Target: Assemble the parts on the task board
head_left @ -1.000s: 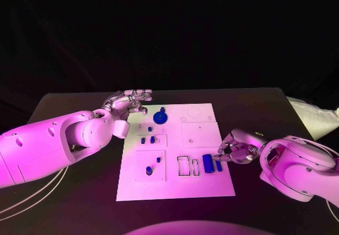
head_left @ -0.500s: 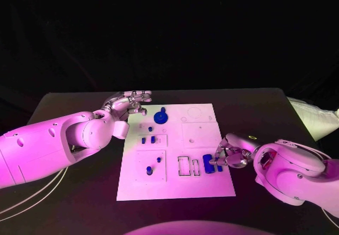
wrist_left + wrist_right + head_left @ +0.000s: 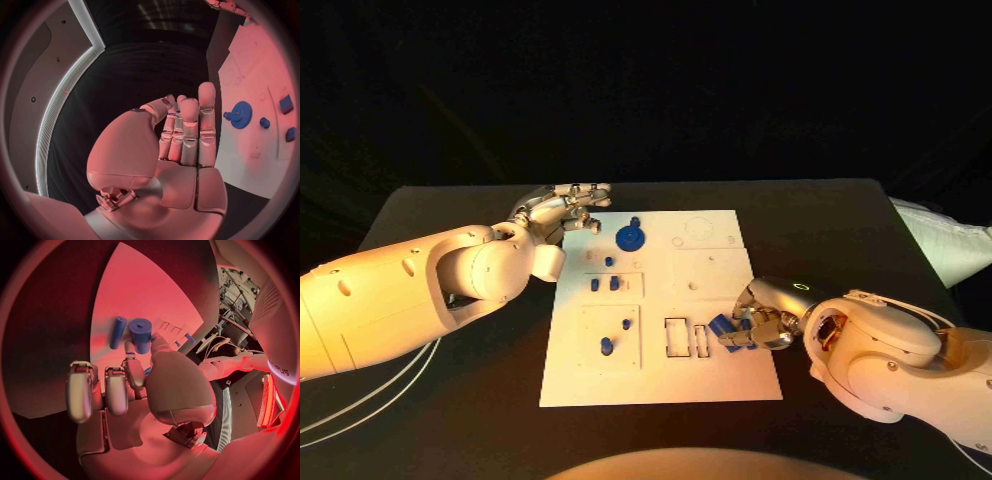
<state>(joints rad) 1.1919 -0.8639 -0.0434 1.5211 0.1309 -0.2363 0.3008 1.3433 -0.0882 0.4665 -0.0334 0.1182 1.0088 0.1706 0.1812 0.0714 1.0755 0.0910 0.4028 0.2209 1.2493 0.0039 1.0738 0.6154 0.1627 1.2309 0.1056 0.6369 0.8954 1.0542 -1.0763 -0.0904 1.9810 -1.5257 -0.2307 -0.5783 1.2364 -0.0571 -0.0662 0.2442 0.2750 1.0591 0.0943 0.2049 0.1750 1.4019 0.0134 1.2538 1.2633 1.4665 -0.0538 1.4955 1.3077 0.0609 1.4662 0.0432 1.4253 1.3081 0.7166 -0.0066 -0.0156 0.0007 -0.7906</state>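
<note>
Counts: 1 counter (image 3: pixel 834 215). 1 white task board (image 3: pixel 711 385). 2 robot hands: left (image 3: pixel 568 207), right (image 3: pixel 759 326). Blue parts: 1 gear (image 3: pixel 630 239); 2 small blocks side by side (image 3: pixel 594 285) (image 3: pixel 613 284); 2 small pcs lower down (image 3: pixel 626 325) (image 3: pixel 606 347); by the right robot hand, 1 thick blue cyl (image 3: pixel 140 333) and 1 thin rod (image 3: pixel 117 332). 2 rectangular slot outlines (image 3: pixel 675 337) (image 3: pixel 698 342). Tinier pegs near the gear: too small to count.
</note>
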